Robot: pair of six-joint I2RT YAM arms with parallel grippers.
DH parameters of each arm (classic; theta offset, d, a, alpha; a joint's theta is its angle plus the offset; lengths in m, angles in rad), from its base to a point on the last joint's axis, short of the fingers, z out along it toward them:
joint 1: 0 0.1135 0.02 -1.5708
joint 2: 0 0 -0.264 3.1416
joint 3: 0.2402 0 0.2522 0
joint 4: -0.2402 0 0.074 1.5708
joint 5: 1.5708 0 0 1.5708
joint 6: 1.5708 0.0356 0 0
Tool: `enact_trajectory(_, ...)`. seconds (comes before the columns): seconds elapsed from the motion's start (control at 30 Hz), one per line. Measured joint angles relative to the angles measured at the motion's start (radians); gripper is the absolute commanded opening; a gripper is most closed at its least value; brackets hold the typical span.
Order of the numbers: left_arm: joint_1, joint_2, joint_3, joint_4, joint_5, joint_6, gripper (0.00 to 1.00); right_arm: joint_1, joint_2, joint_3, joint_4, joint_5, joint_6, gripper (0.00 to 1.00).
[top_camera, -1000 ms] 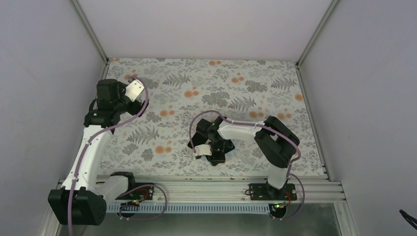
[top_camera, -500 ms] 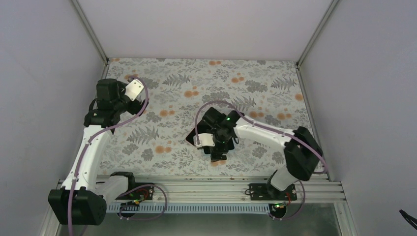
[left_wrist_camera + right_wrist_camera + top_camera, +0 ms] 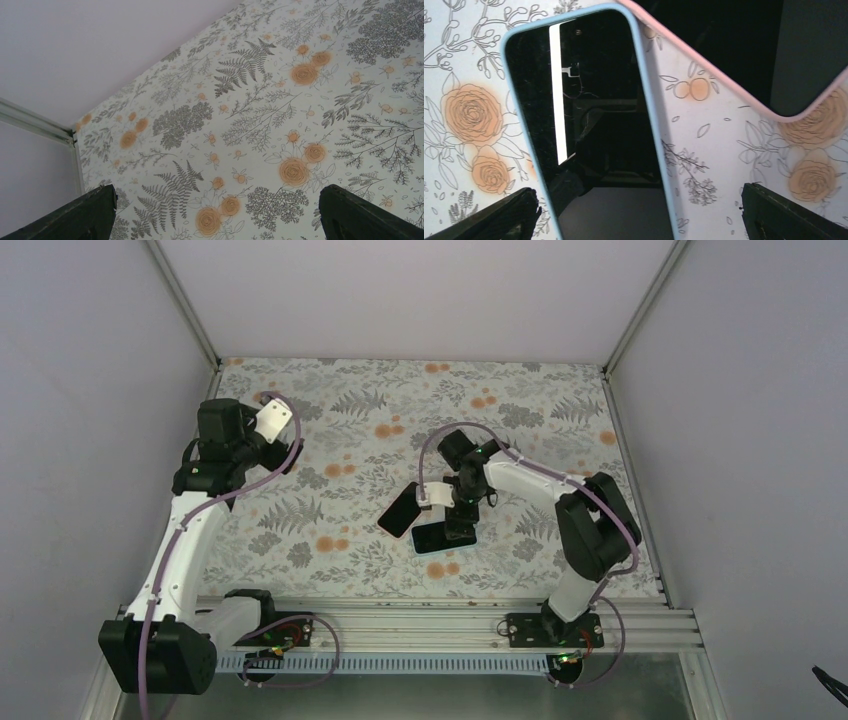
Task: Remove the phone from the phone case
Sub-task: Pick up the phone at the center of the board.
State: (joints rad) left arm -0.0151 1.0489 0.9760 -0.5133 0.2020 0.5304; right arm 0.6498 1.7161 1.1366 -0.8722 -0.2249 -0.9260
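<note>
Your right jaws stand wide, gripping nothing. The blue-rimmed phone point(image 3: 589, 125) lies flat on the worktop point(image 3: 704, 150) between them, and the pink-rimmed case point(image 3: 734, 45) lies beyond it, toward the right jaw. Your left jaws are wide too, over bare worktop.

Left gripper point(image 3: 215, 202) fingertips point(image 3: 75, 217) stand wide apart above floral tablecloth point(image 3: 260, 115); pale wall point(image 3: 75, 45) and metal frame rail point(image 3: 35, 120) lie beyond.
</note>
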Motion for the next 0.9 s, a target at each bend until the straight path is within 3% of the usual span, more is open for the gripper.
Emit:
enact_trajectory(0.33, 0.000, 0.007, 0.000, 0.002, -0.007, -0.004, 1.00, -0.038, 0.120, 0.045, -0.080, -0.057, -0.061, 1.00)
enact_trajectory(0.63, 0.000, 0.040, -0.014, 0.005, -0.008, -0.008, 1.00, -0.037, 0.086, -0.029, -0.034, -0.050, -0.064, 1.00)
enact_trajectory(0.73, 0.000, 0.054, -0.024, 0.006, -0.008, -0.007, 1.00, -0.030, 0.040, -0.094, 0.045, -0.007, -0.057, 0.94)
enact_trajectory(0.9, 0.000, 0.078, -0.026, 0.005, -0.001, 0.002, 1.00, -0.008, -0.014, -0.176, 0.157, 0.065, -0.042, 0.73)
